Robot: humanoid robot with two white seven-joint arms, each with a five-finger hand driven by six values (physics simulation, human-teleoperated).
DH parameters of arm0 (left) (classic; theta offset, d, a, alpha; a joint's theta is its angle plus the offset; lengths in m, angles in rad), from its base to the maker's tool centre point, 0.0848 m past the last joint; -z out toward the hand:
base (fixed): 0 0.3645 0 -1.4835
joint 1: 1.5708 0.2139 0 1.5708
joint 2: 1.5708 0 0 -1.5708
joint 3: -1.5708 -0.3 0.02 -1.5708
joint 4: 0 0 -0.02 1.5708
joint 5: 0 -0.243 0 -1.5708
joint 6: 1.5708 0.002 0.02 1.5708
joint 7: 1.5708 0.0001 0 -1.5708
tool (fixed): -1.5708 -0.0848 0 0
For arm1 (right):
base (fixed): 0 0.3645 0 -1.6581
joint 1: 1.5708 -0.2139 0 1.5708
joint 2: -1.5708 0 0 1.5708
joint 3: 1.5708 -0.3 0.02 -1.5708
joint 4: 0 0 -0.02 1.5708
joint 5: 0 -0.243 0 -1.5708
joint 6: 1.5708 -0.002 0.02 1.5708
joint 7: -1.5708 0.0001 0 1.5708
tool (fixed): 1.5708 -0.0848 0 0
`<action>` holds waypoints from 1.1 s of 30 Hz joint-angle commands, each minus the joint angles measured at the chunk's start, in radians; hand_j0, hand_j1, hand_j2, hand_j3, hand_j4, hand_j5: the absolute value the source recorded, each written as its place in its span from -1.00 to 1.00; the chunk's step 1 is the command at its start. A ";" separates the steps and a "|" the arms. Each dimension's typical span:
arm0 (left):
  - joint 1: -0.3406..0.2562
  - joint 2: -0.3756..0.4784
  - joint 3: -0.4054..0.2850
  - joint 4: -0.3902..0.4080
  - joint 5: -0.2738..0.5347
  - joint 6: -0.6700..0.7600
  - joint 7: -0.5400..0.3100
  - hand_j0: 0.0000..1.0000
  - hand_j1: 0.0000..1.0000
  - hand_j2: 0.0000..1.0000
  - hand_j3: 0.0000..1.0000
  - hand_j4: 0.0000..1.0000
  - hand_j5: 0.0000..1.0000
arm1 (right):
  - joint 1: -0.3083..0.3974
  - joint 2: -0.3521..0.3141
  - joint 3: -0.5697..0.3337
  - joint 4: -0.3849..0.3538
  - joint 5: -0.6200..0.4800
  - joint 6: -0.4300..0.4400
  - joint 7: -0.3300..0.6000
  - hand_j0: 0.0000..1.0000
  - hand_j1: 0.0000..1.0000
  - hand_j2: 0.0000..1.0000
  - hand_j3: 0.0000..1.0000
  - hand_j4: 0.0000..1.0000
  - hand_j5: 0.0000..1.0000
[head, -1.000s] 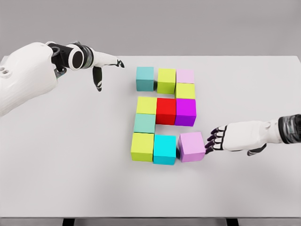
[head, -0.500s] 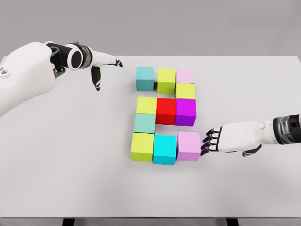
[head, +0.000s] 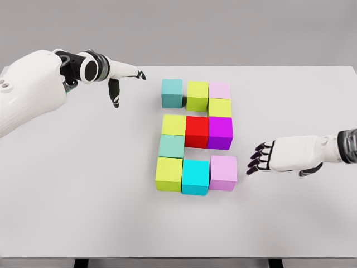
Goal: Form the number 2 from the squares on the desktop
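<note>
In the head view, eleven coloured cubes stand on the white bench [head: 83, 212] and form the shape of the number 2, a little nearer to the far edge than to the near edge.

The top row, from left to right, is a teal cube [head: 172, 92], a yellow-green cube [head: 197, 95] and a pale pink cube [head: 220, 90]. There is a narrow gap between the teal cube and the yellow-green one. Just below the pale pink cube sits a yellow cube [head: 220, 107].

The middle row is a second yellow cube [head: 173, 124], a red cube [head: 196, 132] and a magenta cube [head: 220, 132], all touching. Under the left end stands a mint green cube [head: 171, 146].

The bottom row is a lime cube [head: 168, 173], a cyan cube [head: 195, 177] and a lilac cube [head: 223, 173], side by side.

The right robot hand [head: 279, 156] hovers beside the lilac cube, towards the right edge of the bench, apart from the cube. Its dark fingers [head: 257, 159] are spread and point to the cube, and it holds nothing.

The left robot hand [head: 120, 78] is over the far left part of the bench, apart from the teal cube. It is open and holds nothing, with one finger stretched towards the cubes and one hanging down.
</note>
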 commanded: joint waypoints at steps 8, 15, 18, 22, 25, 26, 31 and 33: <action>-0.002 0.003 0.002 0.000 -0.002 -0.001 0.000 1.00 1.00 1.00 1.00 1.00 1.00 | -0.005 -0.002 -0.062 0.003 0.000 0.002 0.000 1.00 1.00 1.00 1.00 1.00 1.00; -0.002 0.003 0.001 0.000 -0.004 -0.001 0.000 1.00 1.00 1.00 1.00 1.00 1.00 | -0.006 0.027 -0.116 0.003 0.000 0.002 0.000 1.00 1.00 1.00 1.00 1.00 1.00; -0.002 0.003 0.001 0.000 -0.004 -0.001 0.000 1.00 1.00 1.00 1.00 1.00 1.00 | -0.006 0.042 -0.117 0.005 0.000 0.002 0.000 1.00 1.00 1.00 1.00 1.00 1.00; 0.000 -0.002 0.002 0.003 -0.015 -0.001 0.000 1.00 1.00 1.00 1.00 1.00 1.00 | -0.002 0.049 -0.117 0.005 0.002 0.002 0.000 1.00 1.00 1.00 1.00 1.00 1.00; 0.000 -0.005 0.002 0.005 -0.018 -0.001 0.000 1.00 1.00 1.00 1.00 1.00 1.00 | 0.008 0.058 -0.116 0.005 0.002 0.002 0.000 1.00 1.00 1.00 1.00 1.00 1.00; 0.002 -0.005 0.002 0.005 -0.018 -0.001 0.000 1.00 1.00 1.00 1.00 1.00 1.00 | 0.008 0.059 -0.116 0.003 0.002 0.002 0.000 1.00 1.00 1.00 1.00 1.00 1.00; 0.003 -0.003 0.002 0.005 -0.018 -0.001 0.000 1.00 1.00 1.00 1.00 1.00 1.00 | 0.011 0.070 -0.114 0.003 0.002 0.002 0.000 1.00 1.00 1.00 1.00 1.00 1.00; 0.003 -0.003 0.002 0.005 -0.024 0.000 0.000 1.00 1.00 1.00 1.00 1.00 1.00 | 0.012 0.070 -0.113 0.003 0.002 0.002 0.000 1.00 1.00 1.00 1.00 1.00 1.00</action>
